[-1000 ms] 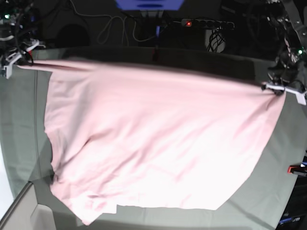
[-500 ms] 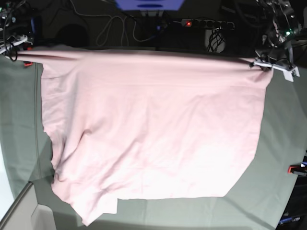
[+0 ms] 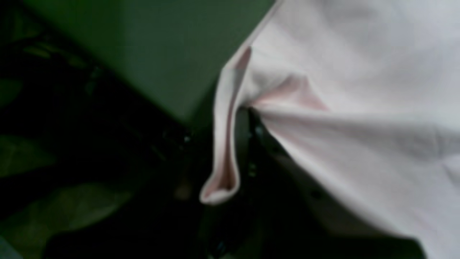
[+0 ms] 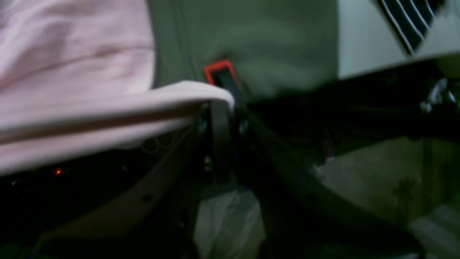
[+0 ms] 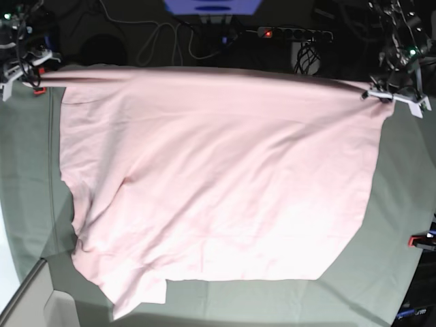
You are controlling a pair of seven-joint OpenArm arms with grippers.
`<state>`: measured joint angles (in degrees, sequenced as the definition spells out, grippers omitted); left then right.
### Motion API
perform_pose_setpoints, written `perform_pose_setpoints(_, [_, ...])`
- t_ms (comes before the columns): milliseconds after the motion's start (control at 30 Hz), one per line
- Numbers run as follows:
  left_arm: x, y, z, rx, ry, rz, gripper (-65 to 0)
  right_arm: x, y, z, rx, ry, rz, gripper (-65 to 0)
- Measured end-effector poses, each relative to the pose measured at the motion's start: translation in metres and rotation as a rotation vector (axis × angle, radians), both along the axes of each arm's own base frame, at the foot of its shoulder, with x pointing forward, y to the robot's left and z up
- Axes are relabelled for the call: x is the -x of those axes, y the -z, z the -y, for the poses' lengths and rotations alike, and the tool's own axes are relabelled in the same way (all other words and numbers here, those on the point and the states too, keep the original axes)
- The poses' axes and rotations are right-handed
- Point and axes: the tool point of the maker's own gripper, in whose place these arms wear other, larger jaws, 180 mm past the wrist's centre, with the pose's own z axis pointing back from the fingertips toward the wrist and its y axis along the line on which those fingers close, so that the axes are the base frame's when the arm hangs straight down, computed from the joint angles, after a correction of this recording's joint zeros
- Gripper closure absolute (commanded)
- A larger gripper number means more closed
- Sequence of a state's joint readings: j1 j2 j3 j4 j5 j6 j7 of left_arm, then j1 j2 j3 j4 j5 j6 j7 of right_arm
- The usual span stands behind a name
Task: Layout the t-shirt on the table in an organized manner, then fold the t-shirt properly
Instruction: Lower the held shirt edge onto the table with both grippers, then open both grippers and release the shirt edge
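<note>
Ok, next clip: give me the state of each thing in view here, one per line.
t-shirt: plain pink side up, far edge stretched taut between both arms, near part lying on the table.
left tool: shut on the t-shirt's far corner.
right tool: shut on the t-shirt's other far corner.
table: covered by a grey-green cloth, mostly under the shirt.

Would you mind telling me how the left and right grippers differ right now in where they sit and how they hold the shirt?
The left gripper sits at the base view's right, the right gripper at its left. The left one pinches a corner with a loose flap hanging beside it; the right one grips an edge pulled into a flat band, next to a red clamp. Both are shut on the shirt, stretching its far edge taut over the table.
</note>
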<state>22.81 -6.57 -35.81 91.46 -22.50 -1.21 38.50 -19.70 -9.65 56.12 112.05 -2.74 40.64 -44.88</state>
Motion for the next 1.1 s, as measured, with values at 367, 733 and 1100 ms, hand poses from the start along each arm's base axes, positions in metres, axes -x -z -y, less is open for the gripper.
perform_pose_setpoints(367, [-0.038, -0.038, -0.002, -0.047, 0.012, 0.122, -0.2, -0.072, 0.0, -0.021, 0.021, -0.109, 0.036, 0.0])
perform_pose_setpoints(733, [-0.092, -0.047, 0.038, -0.03, 0.157, 0.181, -0.2, -0.116, 0.007, -0.006, 0.047, -0.088, 0.013, 0.0])
perform_pose_setpoints(1100, [-0.129, -0.022, 0.032, -0.007, 0.184, 0.126, -0.2, -0.146, 0.002, -0.005, 0.031, -0.107, 0.057, 0.0])
